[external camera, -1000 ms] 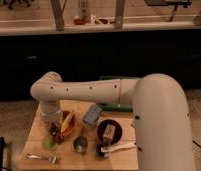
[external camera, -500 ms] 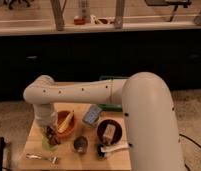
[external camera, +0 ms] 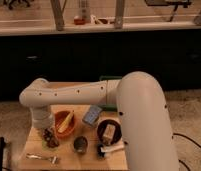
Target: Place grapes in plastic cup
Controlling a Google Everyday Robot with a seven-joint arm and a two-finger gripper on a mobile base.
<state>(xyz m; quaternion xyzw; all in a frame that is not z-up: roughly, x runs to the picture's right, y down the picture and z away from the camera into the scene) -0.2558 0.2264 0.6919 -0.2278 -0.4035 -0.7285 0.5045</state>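
Since a second earlier, the white robot arm (external camera: 139,115) had swung its elbow leftward and sunk a little. This brought the claw (external camera: 48,131) lower over the front-left part of the pale wooden worktop (external camera: 69,159), where the objects lay as before.

The claw hung just off the left edge of the round orange bowl (external camera: 61,133), pointing down. It was closed, but whether it had hold of anything could not be told.

The small lumpy bunch of dark purple-brown grapes (external camera: 52,140) showed right at the claw's tip, near the front-left of the worktop and left of the shiny silver metal cup (external camera: 80,144). A pale green, slightly translucent patch touching the bunch on its lower left looked like the small plastic cup (external camera: 46,145). It could not be told whether the grapes sat inside the cup or only above it.

The orange bowl held a yellow banana-like piece (external camera: 65,121) lying at a slant. A blue-grey flat packet (external camera: 92,115) lay to the right of the bowl, partly under the arm. Nearer the front stood a dark round bowl (external camera: 100,131) with a tan block (external camera: 109,133) in it. A white object (external camera: 108,150) lay just in front of the dark bowl. A metal fork (external camera: 43,158) rested along the worktop's front edge, in front of the grapes.
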